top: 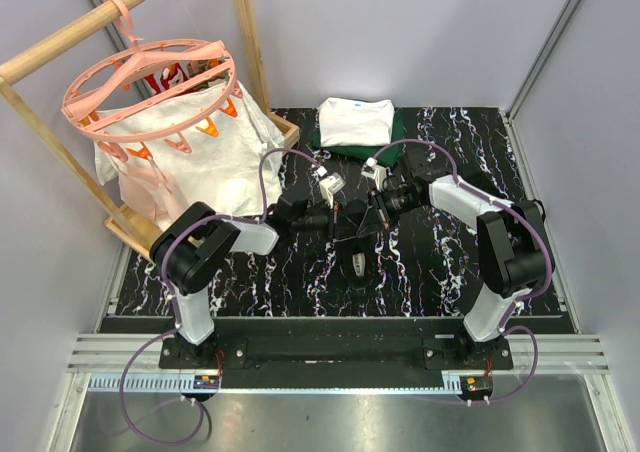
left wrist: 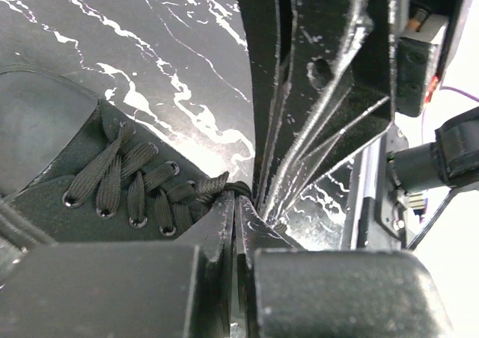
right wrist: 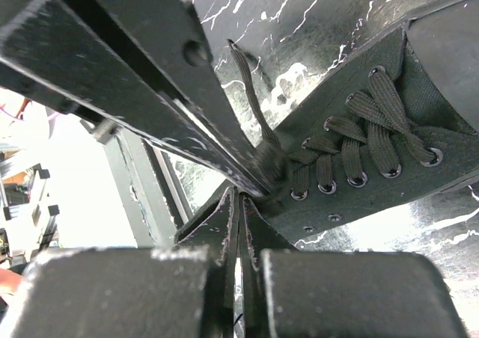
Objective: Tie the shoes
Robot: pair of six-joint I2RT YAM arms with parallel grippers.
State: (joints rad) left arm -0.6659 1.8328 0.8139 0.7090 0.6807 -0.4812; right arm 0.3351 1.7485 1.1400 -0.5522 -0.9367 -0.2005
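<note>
The small black sneaker (top: 358, 252) lies mid-table with its pale grey patch (top: 358, 265) towards me. Both grippers meet just above it. In the left wrist view the shoe (left wrist: 67, 166) is at lower left. A lace (left wrist: 217, 184) runs from its eyelets into the tips of my left gripper (left wrist: 238, 200), which is shut on it. My right gripper (right wrist: 239, 196) is shut right beside the shoe (right wrist: 389, 151); I see no lace between its tips. A loose lace end (right wrist: 245, 84) rises along the left gripper's fingers (right wrist: 150, 76).
Folded white and dark green clothes (top: 355, 122) lie at the back. A wooden rack with a pink hanger ring and white cloth (top: 180, 122) stands at the back left. The table (top: 440, 262) is black marble-patterned, with grey walls on both sides.
</note>
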